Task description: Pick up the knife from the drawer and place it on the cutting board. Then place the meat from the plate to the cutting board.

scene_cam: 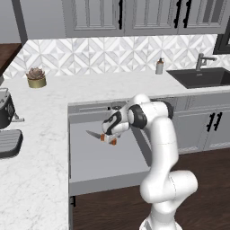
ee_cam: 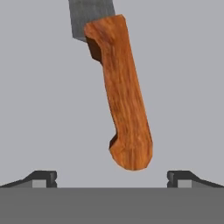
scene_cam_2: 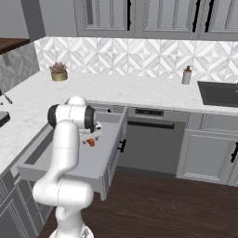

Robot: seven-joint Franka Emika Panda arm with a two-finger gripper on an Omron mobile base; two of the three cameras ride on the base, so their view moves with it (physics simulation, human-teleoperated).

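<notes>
Right now the gripper (ee_cam: 112, 179) hangs low inside the open drawer (scene_cam: 108, 166), directly over the knife (ee_cam: 119, 92), with its jaws spread wide and nothing between them. The knife lies flat on the drawer's grey floor, toward the back edge and roughly midway between the side walls; in the left base view its blade tip (scene_cam: 92, 134) pokes out toward the drawer's left wall while the orange handle end sits under the hand.

In the hand view the handle runs nearly straight up and away from the fingertips (ee_cam: 43, 178), leaning slightly, with the butt end nearest and centred between the two tips, and the blade farthest off. So the long axis lies across the line joining the fingers, which is what a pinch across the handle needs; the handle's narrow width fits well inside the gap.

My judgement: the approach is about done, and what remains is a short straight descent until the tips flank the handle, then closing. The tips appear to be above the knife, not touching it. No cutting board, plate or meat appears on the counter (scene_cam: 45, 179) from these angles.
</notes>
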